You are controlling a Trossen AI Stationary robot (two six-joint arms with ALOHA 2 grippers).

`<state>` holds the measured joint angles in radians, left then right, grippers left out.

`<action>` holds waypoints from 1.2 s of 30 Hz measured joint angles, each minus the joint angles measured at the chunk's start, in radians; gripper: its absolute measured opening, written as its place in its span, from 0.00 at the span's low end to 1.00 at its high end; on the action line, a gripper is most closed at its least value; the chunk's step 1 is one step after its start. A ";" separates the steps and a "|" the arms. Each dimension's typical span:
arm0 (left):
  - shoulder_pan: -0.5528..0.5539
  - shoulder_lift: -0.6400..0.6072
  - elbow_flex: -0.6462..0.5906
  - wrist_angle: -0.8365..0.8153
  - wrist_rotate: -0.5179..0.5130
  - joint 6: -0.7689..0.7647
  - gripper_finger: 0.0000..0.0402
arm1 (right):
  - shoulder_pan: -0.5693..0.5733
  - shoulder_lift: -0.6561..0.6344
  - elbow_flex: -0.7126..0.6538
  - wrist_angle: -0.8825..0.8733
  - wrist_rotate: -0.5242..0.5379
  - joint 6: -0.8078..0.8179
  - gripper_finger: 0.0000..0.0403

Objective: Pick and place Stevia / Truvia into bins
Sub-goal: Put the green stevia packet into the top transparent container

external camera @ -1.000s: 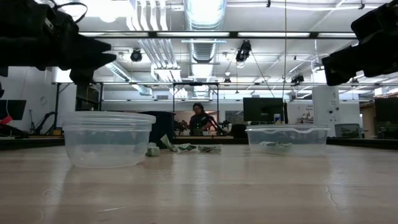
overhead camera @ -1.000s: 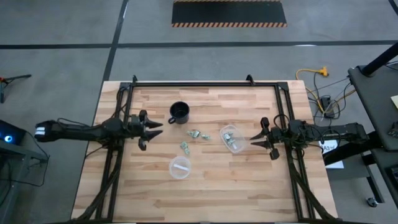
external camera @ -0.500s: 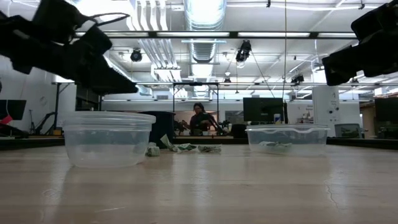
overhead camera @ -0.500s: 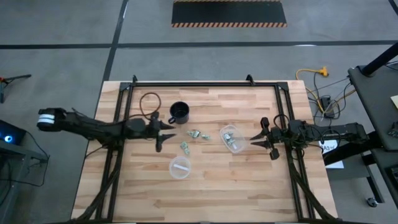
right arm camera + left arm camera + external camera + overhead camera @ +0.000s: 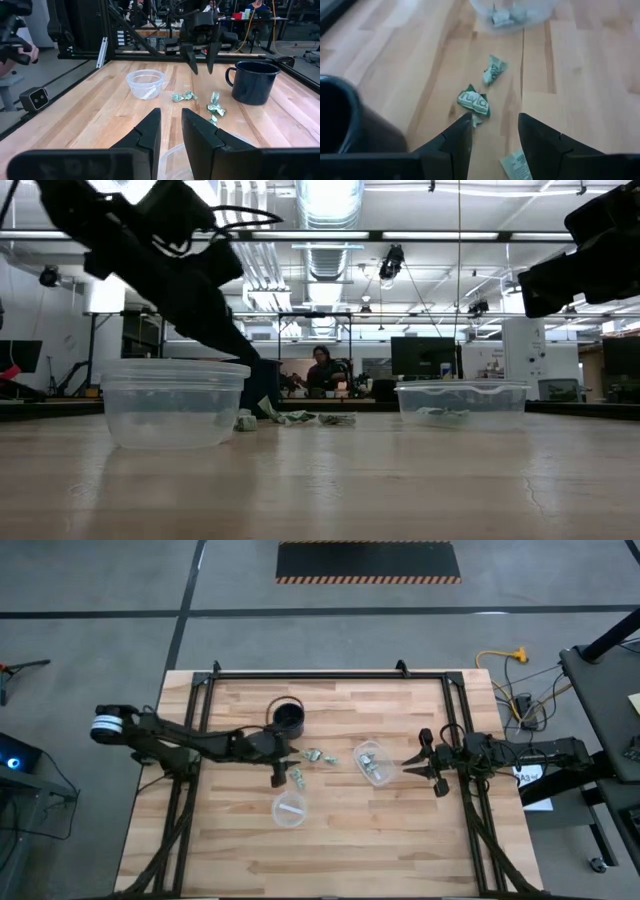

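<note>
Left gripper (image 5: 283, 768), fingers apart, hovers over loose Stevia sachets (image 5: 314, 755) on the counter (image 5: 340, 840), just beside the black mug (image 5: 288, 718). Round bin (image 5: 289, 809) and oblong bin (image 5: 372, 762) lie nearby. Right gripper (image 5: 420, 765), fingers apart, waits beside the oblong bin.

Gripper: left gripper (image 5: 494, 137), two dark fingers (image 5: 454, 145) parted, bare wood showing in the gap.
Nearest sachet: crumpled green-and-white paper sachet (image 5: 474, 101), just ahead of the fingertips.
Second sachet: smaller crumpled sachet (image 5: 493, 71), farther ahead.
Third sachet: flat pale sachet (image 5: 516, 164), partly hidden between the fingers.
Tub: clear plastic tub (image 5: 512, 11) holding sachets, farthest ahead.
Mug: black mug (image 5: 342, 125), close beside the gripper.
Bench: light wooden plank bench (image 5: 580, 80).
</note>
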<state>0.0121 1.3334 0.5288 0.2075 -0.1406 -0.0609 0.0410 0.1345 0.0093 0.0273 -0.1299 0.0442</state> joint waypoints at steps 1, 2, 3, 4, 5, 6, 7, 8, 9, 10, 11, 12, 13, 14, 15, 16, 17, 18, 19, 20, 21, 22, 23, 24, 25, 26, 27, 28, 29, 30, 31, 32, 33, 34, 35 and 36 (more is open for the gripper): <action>-0.005 0.017 0.028 -0.032 0.001 0.011 0.35 | 0.000 0.000 0.000 0.000 0.000 0.000 0.17; -0.010 0.032 0.057 -0.064 0.000 0.024 0.35 | 0.000 0.000 0.000 0.000 0.000 0.000 0.17; -0.015 0.045 0.086 -0.094 -0.001 0.042 0.35 | 0.000 0.000 0.000 0.000 0.000 0.000 0.17; -0.019 0.058 0.111 -0.119 -0.005 0.059 0.35 | 0.000 0.000 0.000 0.000 0.000 0.000 0.17; -0.023 0.068 0.135 -0.144 -0.011 0.072 0.35 | 0.000 0.000 0.000 0.000 0.000 0.000 0.17; -0.024 0.078 0.156 -0.164 -0.012 0.079 0.35 | 0.000 0.000 0.000 0.000 0.000 0.000 0.17; -0.026 0.089 0.174 -0.179 -0.013 0.083 0.35 | 0.000 0.000 0.000 0.000 0.000 0.000 0.17; -0.026 0.097 0.191 -0.198 -0.015 0.089 0.35 | 0.000 0.000 0.000 0.000 0.000 0.000 0.17; -0.027 0.105 0.205 -0.216 -0.016 0.099 0.35 | 0.000 0.000 0.000 0.000 0.000 0.000 0.17; -0.026 0.111 0.219 -0.230 -0.017 0.102 0.35 | 0.000 0.000 0.000 0.000 0.000 0.000 0.17; -0.026 0.119 0.231 -0.233 -0.018 0.103 0.35 | 0.000 0.000 0.000 0.000 0.001 0.000 0.17; -0.026 0.126 0.243 -0.236 -0.018 0.106 0.35 | 0.000 0.000 0.000 0.000 0.001 0.000 0.17; -0.026 0.132 0.258 -0.250 -0.018 0.124 0.35 | 0.000 0.000 0.000 0.000 0.001 0.000 0.17; -0.025 0.139 0.272 -0.263 -0.018 0.148 0.35 | 0.000 0.000 0.000 0.000 0.001 0.000 0.17; -0.025 0.147 0.287 -0.277 -0.018 0.174 0.35 | 0.000 0.000 0.000 0.000 0.001 0.000 0.17; -0.024 0.158 0.302 -0.287 -0.018 0.197 0.35 | 0.000 0.000 0.000 0.000 0.001 0.000 0.17; -0.024 0.171 0.319 -0.300 -0.017 0.213 0.35 | 0.000 0.000 0.000 0.000 0.001 0.000 0.17; -0.024 0.185 0.336 -0.322 -0.017 0.226 0.35 | 0.000 0.000 0.000 0.000 0.001 0.000 0.17; -0.023 0.201 0.352 -0.345 -0.017 0.231 0.35 | 0.000 0.000 0.000 0.000 0.001 0.000 0.17; -0.021 0.218 0.369 -0.363 -0.018 0.234 0.35 | 0.000 -0.001 0.000 0.000 0.001 0.000 0.17; -0.019 0.237 0.383 -0.376 -0.019 0.234 0.35 | 0.000 -0.001 0.000 0.000 0.001 0.000 0.17; -0.016 0.257 0.392 -0.383 -0.019 0.234 0.35 | 0.000 -0.001 0.000 0.000 0.001 0.000 0.17; -0.013 0.275 0.399 -0.386 -0.019 0.234 0.35 | 0.000 -0.001 0.000 0.000 0.002 0.000 0.17; -0.010 0.294 0.407 -0.387 -0.021 0.234 0.35 | 0.000 -0.001 0.000 0.000 0.001 0.000 0.17; -0.007 0.316 0.417 -0.385 -0.022 0.234 0.35 | 0.000 -0.001 0.000 0.000 0.001 0.000 0.17; -0.005 0.335 0.426 -0.384 -0.023 0.234 0.35 | 0.000 -0.001 0.000 0.000 0.002 0.000 0.17; -0.002 0.351 0.432 -0.385 -0.023 0.234 0.35 | 0.000 -0.002 0.001 0.000 0.002 0.000 0.17; 0.001 0.365 0.440 -0.386 -0.023 0.234 0.35 | 0.000 -0.001 0.001 -0.001 0.001 0.000 0.17; 0.003 0.376 0.447 -0.385 -0.023 0.234 0.35 | 0.000 -0.002 0.001 -0.001 0.002 0.000 0.17; 0.007 0.386 0.454 -0.384 -0.029 0.234 0.35 | 0.000 -0.002 0.001 0.000 0.002 0.000 0.17; 0.009 0.392 0.458 -0.384 -0.040 0.232 0.35 | 0.000 -0.002 0.001 0.000 0.001 0.000 0.17; 0.011 0.396 0.461 -0.385 -0.057 0.232 0.35 | 0.000 -0.002 0.001 -0.001 0.001 0.000 0.17; 0.013 0.398 0.464 -0.384 -0.067 0.228 0.35 | 0.000 -0.001 0.001 0.000 0.002 0.000 0.17; 0.015 0.399 0.466 -0.384 -0.076 0.227 0.35 | 0.000 -0.001 0.001 0.000 0.001 0.000 0.17; 0.017 0.399 0.466 -0.383 -0.077 0.225 0.35 | 0.000 -0.001 0.001 0.000 0.001 0.000 0.17; 0.020 0.399 0.466 -0.384 -0.078 0.225 0.35 | 0.000 -0.001 0.001 0.000 0.001 0.000 0.17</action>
<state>0.0319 1.7321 0.9945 -0.1761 -0.2184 0.1636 0.0410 0.1333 0.0101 0.0269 -0.1287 0.0441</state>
